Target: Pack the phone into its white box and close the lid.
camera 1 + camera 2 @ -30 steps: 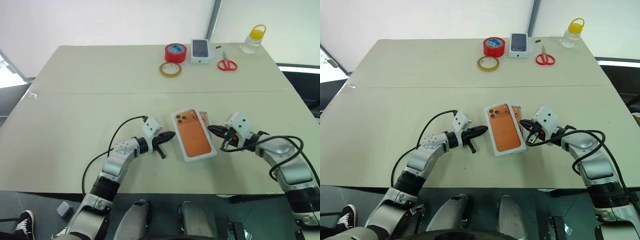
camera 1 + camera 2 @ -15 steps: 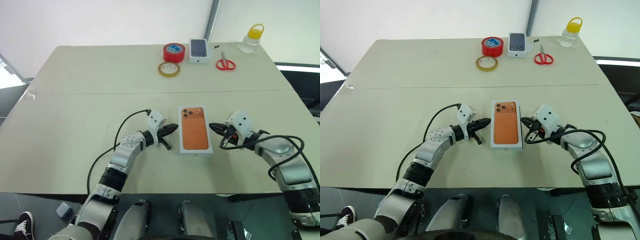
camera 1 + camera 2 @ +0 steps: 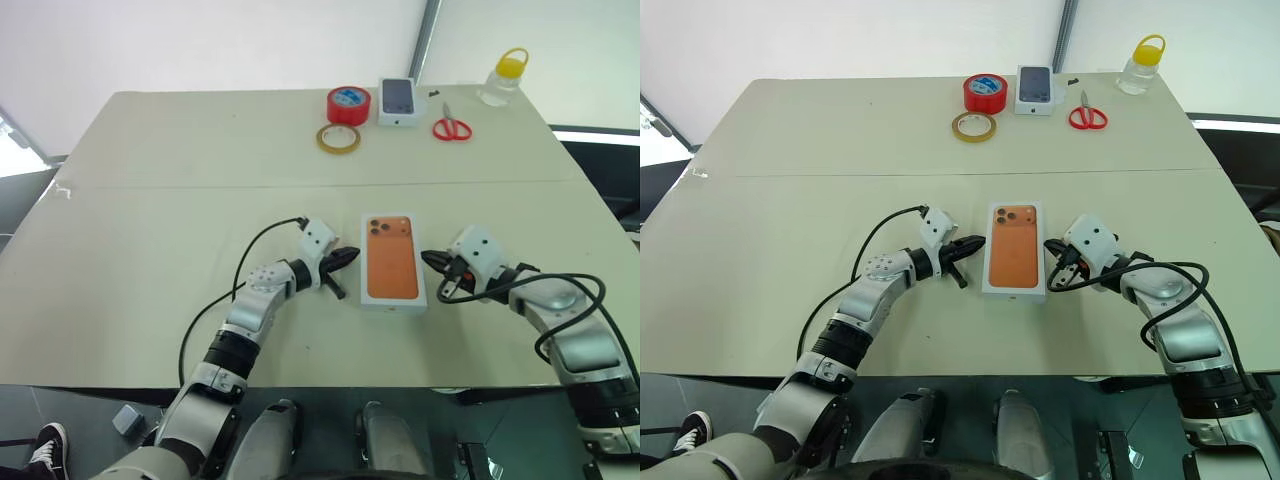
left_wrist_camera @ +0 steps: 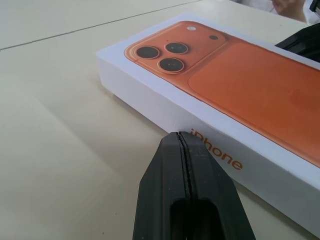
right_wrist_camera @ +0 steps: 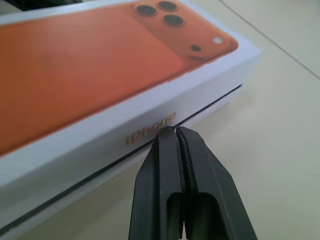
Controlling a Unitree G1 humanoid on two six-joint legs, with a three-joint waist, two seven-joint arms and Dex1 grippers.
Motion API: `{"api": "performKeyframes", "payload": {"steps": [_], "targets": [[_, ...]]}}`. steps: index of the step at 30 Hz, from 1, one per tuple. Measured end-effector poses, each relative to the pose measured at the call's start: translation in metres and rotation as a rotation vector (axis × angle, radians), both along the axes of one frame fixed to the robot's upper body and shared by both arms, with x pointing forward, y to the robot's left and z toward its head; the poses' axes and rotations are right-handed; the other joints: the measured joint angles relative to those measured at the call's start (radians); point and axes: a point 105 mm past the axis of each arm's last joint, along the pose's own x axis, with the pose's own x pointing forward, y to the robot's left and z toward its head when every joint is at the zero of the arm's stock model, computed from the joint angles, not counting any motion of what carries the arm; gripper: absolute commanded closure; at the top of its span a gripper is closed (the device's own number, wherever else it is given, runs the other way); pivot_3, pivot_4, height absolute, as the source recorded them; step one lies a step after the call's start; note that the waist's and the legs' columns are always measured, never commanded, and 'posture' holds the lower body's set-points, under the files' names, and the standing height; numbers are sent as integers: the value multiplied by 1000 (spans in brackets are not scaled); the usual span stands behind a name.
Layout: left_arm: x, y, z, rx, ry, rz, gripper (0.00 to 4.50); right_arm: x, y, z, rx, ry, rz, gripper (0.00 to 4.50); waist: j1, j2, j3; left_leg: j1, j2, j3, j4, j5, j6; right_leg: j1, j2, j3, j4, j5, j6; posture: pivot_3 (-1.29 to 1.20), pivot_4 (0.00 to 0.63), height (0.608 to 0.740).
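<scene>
- White lid (image 3: 392,262), orange phone print on top, sits on the white box (image 5: 150,157) mid-tabletop, nearer front edge; a dark seam still shows on the right side, so not fully down.
- Left pincer (image 4: 181,137) shut, empty, at lid's left wall.
- Right pincer (image 5: 174,131) shut, empty, at seam.
- Wrist views show "iPhone" lettering; head views add tape rolls (image 3: 341,138) and scissors (image 3: 453,128) by far edge.

Lid (image 3: 393,260) hemmed by both grippers; table (image 3: 150,260) elsewhere open up to far clutter.
</scene>
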Motion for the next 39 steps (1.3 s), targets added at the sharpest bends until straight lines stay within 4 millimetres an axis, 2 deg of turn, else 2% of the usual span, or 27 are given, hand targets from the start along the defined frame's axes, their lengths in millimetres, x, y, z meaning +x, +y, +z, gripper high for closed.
{"api": "performKeyframes", "payload": {"steps": [13,18,22,28,32,35,37,39], "targets": [[-2,-3,1,3,-13,-7,4500,-2,-1,-7,-38,16,3,4421,-1,0,0,0,0,0,0,0,0,0,0,0,0,0,0,0,150,740],[-2,-5,1,-1,-3,-8,4500,-2,0,-15,-86,32,7,4421,0,0,0,0,0,0,0,0,0,0,0,0,0,0,0,0,150,740],[-2,-4,0,1,1,-8,4500,3,-2,-14,-154,2,14,4421,-1,0,0,0,0,0,0,0,0,0,0,0,0,0,0,0,150,740],[-5,-2,-2,0,8,-9,4500,16,-20,-8,-162,-16,-70,4421,-1,0,0,0,0,0,0,1,-2,0,0,0,0,0,0,0,150,740],[-2,6,1,-15,12,15,4500,23,-35,1,-212,-49,-101,4421,-3,0,0,0,0,0,0,2,-4,0,0,0,0,0,0,0,150,740],[1,13,5,-32,9,38,4500,34,-42,19,-191,-114,-140,4421,-6,0,0,0,0,0,0,3,-4,0,1,0,1,0,0,0,150,740],[4,15,10,-43,1,52,4500,39,-43,34,-113,-161,-165,4421,-4,0,0,0,0,0,0,3,-5,0,1,0,1,0,0,0,150,740],[8,16,20,-76,-10,62,4500,42,-33,51,31,-188,-153,4421,-3,0,0,0,0,0,0,3,-5,0,1,0,1,0,0,0,150,740]]}}
